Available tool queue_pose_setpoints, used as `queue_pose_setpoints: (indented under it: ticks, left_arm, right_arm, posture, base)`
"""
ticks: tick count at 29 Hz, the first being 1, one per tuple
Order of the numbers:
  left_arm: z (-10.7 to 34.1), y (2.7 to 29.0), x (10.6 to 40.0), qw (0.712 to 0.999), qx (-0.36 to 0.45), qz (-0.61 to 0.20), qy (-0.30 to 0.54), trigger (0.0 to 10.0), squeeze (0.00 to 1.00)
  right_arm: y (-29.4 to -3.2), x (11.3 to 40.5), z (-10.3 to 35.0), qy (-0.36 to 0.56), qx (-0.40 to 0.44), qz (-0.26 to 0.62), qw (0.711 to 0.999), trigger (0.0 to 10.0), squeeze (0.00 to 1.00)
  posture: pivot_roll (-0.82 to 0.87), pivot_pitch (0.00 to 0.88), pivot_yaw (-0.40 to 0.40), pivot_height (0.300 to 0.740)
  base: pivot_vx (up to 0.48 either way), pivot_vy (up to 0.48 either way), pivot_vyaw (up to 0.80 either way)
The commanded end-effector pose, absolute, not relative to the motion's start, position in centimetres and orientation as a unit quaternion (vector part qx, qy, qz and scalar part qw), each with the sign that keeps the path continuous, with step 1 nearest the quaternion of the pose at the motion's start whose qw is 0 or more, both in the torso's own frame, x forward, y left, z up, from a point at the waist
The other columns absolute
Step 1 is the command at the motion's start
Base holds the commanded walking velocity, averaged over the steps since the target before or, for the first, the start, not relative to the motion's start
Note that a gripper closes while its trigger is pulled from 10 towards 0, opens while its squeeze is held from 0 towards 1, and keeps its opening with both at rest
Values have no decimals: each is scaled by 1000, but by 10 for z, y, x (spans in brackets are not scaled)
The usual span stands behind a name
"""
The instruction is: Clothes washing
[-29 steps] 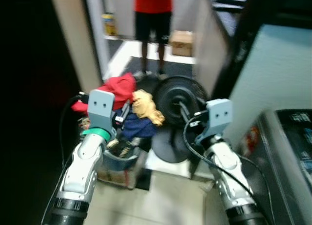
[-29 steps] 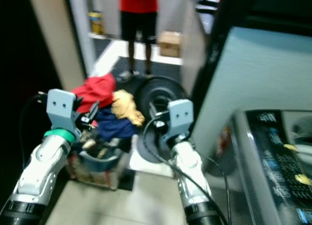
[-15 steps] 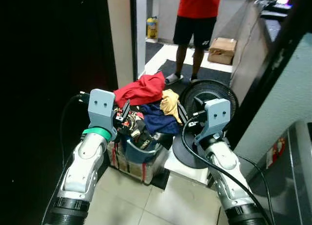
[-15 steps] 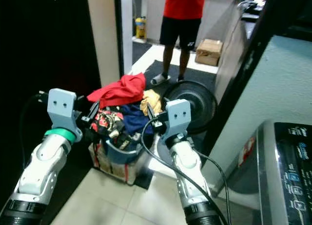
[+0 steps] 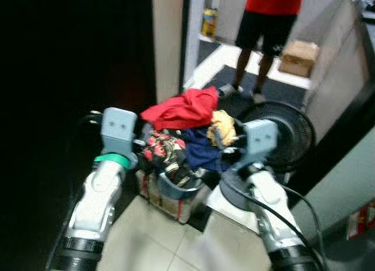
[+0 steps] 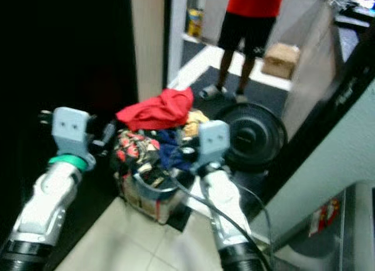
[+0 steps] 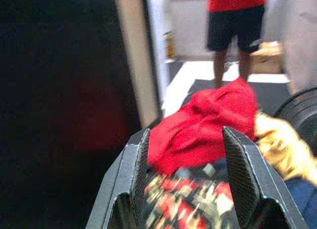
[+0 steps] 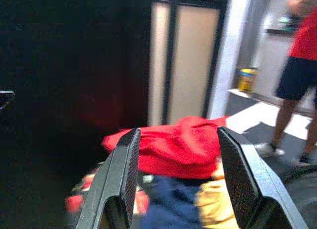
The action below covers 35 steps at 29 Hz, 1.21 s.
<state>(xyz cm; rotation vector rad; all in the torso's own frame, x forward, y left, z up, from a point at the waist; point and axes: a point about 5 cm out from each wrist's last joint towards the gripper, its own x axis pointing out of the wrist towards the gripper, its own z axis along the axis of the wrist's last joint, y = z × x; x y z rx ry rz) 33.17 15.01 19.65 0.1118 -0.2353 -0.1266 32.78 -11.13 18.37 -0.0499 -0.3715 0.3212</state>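
Clothes point(image 5: 186, 130) sit heaped in a basket point(image 5: 170, 197) on the pale tiled floor point(image 5: 152, 244) ahead of me: a crumpled red cloth point(image 5: 179, 108) on top, a yellow piece, navy fabric and a red-and-black print beneath. My left gripper point(image 7: 185, 154) and right gripper point(image 8: 173, 159) hang before the pile, ribbed black fingers spread apart, holding nothing. A round black fan point(image 5: 290, 136) stands just beside the basket, and a person point(image 5: 266, 24) in a red shirt and dark shorts stands beyond.

Soft cloth heaped in a basket, hard smooth surfaces around it.

The crumpled red cloth garment point(image 5: 179, 108) looks matt and soft, as do the yellow fabric piece point(image 5: 224, 125) and the dark blue cloth point(image 5: 202, 152) under it. The floor of pale glossy tiles point(image 5: 152, 241) reflects light. The round black fan point(image 5: 287, 133) has a wire grille. The brown cardboard box point(image 5: 297, 57) looks dull. The textured black fingers point(image 7: 240, 167) look matt.
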Motion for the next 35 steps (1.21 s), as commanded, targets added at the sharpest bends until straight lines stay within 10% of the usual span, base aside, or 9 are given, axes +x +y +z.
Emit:
queue_pose_setpoints:
  ticks: [1, 23, 35]
  left_arm:
    - [194, 142, 331, 989, 56, -77, -116, 10000, 0]
    - [190, 141, 332, 989, 58, -80, -111, 10000, 0]
    - [182, 138, 329, 986, 78, -110, -94, 10000, 0]
  right_arm:
    - [-121, 328, 178, -175, -25, 142, 974, 10000, 0]
    - [-139, 334, 181, -175, -14, 95, 980, 10000, 0]
    - [-138, 333, 181, -178, -16, 96, 979, 10000, 0]
  posture:
    - [27, 0, 40, 740]
    - [25, 3, 40, 740]
    - [26, 8, 43, 740]
  base:
    - [480, 0, 0]
    - [466, 0, 0]
    - [0, 0, 0]
